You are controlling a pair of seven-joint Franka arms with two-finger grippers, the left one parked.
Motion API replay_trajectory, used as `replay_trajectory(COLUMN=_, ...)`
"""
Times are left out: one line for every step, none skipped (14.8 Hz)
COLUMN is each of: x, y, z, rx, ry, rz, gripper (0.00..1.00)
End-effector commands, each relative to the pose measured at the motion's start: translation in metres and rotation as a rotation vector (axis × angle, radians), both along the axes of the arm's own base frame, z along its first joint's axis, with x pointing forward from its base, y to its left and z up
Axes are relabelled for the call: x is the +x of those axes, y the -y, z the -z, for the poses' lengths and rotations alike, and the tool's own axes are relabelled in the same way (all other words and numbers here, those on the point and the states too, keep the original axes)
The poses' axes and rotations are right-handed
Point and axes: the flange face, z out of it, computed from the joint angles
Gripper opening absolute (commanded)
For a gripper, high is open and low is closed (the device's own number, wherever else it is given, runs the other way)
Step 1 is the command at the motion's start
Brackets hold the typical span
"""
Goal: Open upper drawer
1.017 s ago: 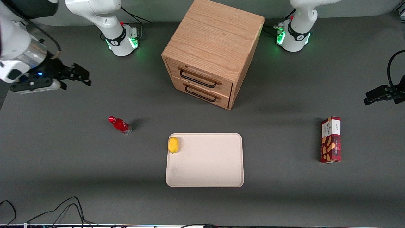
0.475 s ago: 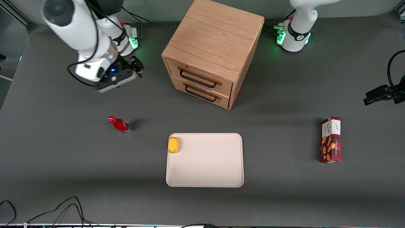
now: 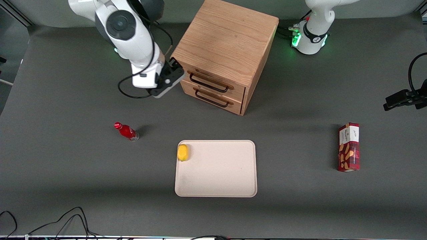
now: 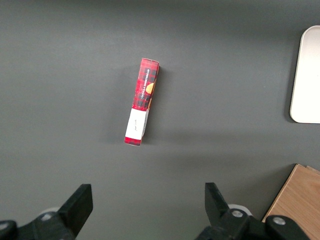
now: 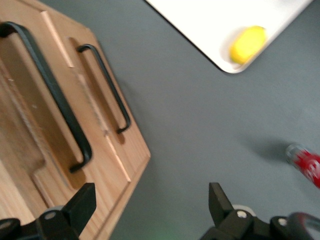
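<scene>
The oak cabinet (image 3: pixel 227 36) stands at the middle of the table, farther from the front camera than the tray. Its upper drawer (image 3: pixel 213 77) is closed, its black bar handle (image 3: pixel 208 84) lying across the front; the wrist view shows this handle (image 5: pixel 50 95) close by. The lower drawer (image 3: pixel 213 96) beneath it is closed too, with its own handle (image 5: pixel 106 90). My right gripper (image 3: pixel 175 69) hovers at the working arm's end of the upper drawer front, beside the cabinet corner. It is open (image 5: pixel 151 197) with nothing between the fingers, one finger (image 5: pixel 85 197) over the wood.
A red bottle (image 3: pixel 126 131) stands on the table toward the working arm's end. Nearer the front camera than the cabinet is a cream tray (image 3: pixel 217 180) with a lemon (image 3: pixel 182 152) in its corner. A red cracker box (image 3: pixel 349 147) lies toward the parked arm's end.
My right arm has swung in from the working arm's end of the table to the cabinet. The gripper now sits at the drawer front's corner. Drawers and other objects have not moved.
</scene>
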Motion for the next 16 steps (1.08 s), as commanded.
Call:
replay_trajectory(x=0.015, y=-0.037, z=0.005, rx=0.081, ry=-0.034, rz=-0.124, gripper=1.00)
replay_trajectory(x=0.012, y=-0.048, z=0.007, rx=0.082, ry=-0.033, rz=-0.153, gripper=1.00)
replay_trajectory(x=0.009, y=-0.052, z=0.010, rx=0.076, ry=-0.029, rz=-0.183, gripper=1.00)
replay_trajectory(x=0.004, y=-0.059, z=0.012, rx=0.071, ry=-0.030, rz=-0.204, gripper=1.00)
replay_trajectory(x=0.004, y=-0.063, z=0.016, rx=0.073, ry=-0.036, rz=-0.211, gripper=1.00)
replay_trajectory(x=0.006, y=-0.065, z=0.015, rx=0.078, ry=-0.032, rz=-0.213, gripper=1.00)
replay_trajectory(x=0.009, y=-0.066, z=0.018, rx=0.078, ry=-0.035, rz=-0.216, gripper=1.00)
replay_trajectory(x=0.009, y=-0.070, z=0.022, rx=0.079, ry=-0.040, rz=-0.227, gripper=1.00)
replay_trajectory(x=0.010, y=-0.073, z=0.021, rx=0.085, ry=-0.039, rz=-0.229, gripper=1.00)
replay_trajectory(x=0.016, y=-0.073, z=0.025, rx=0.081, ry=-0.037, rz=-0.233, gripper=1.00)
replay_trajectory(x=0.022, y=-0.073, z=0.026, rx=0.083, ry=-0.032, rz=-0.233, gripper=1.00)
replay_trajectory(x=0.029, y=-0.074, z=0.027, rx=0.091, ry=-0.031, rz=-0.230, gripper=1.00)
replay_trajectory(x=0.033, y=-0.075, z=0.028, rx=0.099, ry=-0.034, rz=-0.225, gripper=1.00)
replay_trajectory(x=0.037, y=-0.076, z=0.031, rx=0.105, ry=-0.039, rz=-0.220, gripper=1.00)
replay_trajectory(x=0.040, y=-0.078, z=0.031, rx=0.112, ry=-0.041, rz=-0.217, gripper=1.00)
replay_trajectory(x=0.034, y=-0.088, z=0.033, rx=0.114, ry=-0.043, rz=-0.232, gripper=1.00)
